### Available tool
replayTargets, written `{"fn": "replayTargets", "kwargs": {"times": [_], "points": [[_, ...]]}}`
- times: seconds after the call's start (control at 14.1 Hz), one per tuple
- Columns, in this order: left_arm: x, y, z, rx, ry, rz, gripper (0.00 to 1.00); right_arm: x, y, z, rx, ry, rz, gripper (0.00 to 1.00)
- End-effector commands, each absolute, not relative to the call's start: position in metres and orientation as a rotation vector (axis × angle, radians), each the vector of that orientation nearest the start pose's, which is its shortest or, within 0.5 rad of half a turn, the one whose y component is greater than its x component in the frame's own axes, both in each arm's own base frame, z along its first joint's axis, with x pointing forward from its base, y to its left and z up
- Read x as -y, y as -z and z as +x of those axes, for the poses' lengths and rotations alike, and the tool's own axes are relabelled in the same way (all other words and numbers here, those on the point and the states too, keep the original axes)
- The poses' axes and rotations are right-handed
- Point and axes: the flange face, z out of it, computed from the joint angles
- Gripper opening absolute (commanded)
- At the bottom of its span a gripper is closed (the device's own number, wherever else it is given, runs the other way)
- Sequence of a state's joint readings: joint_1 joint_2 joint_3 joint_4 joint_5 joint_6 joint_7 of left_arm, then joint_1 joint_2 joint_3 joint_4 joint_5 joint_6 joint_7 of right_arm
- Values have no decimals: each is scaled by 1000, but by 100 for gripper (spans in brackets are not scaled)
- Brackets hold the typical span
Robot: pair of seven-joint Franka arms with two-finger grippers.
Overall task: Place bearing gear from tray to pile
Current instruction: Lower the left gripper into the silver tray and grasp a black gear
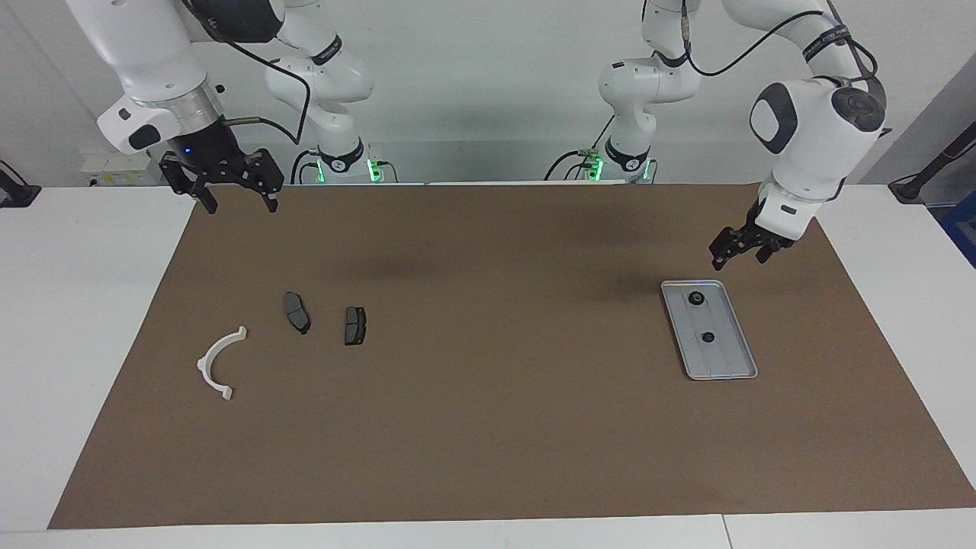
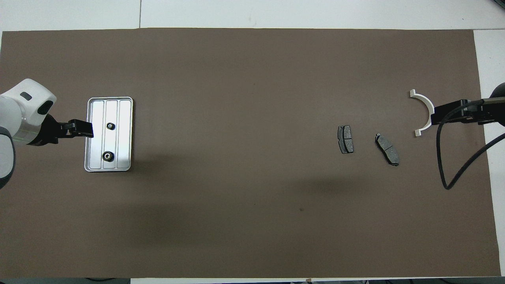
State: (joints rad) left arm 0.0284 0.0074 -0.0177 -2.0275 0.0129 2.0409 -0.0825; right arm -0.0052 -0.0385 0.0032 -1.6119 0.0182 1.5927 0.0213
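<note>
here the silver tray (image 1: 709,329) lies on the brown mat (image 1: 496,427) toward the left arm's end of the counter (image 1: 84,320), with two bearing gears in it: one gear (image 1: 695,298) in the half nearer the robots, the other gear (image 1: 707,336) about midway along the tray. the pile sits well apart, toward the right arm's end: a white bracket (image 1: 217,362) and two dark brake pads (image 1: 297,312) (image 1: 354,325), the pads nearer the robots than the bracket.

the facing view shows the left gripper (image 1: 738,254) raised in the air over the mat just off the tray's robot-side rim, fingers apart and holding nothing. the overhead view instead lays the same gripper (image 2: 81,129) against the tray's edge (image 2: 89,134), beside the gear (image 2: 111,126); only the facing view shows it is clear of the tray.

the right gripper (image 1: 238,194) waits high over the mat's edge at its own end, fingers spread wide and empty. from above it (image 2: 438,117) overlaps the bracket (image 2: 421,112), though the facing view shows it well above and apart. the overhead view also shows a black cable (image 2: 444,157) looping from that arm.

no writing on the parts can be read.
</note>
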Motion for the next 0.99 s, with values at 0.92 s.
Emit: {"fn": "replayTargets", "kwargs": {"times": [0.92], "points": [[-5, -304, 529, 148, -103, -3111, 72, 7, -645, 533, -45, 62, -3122, 100]]}}
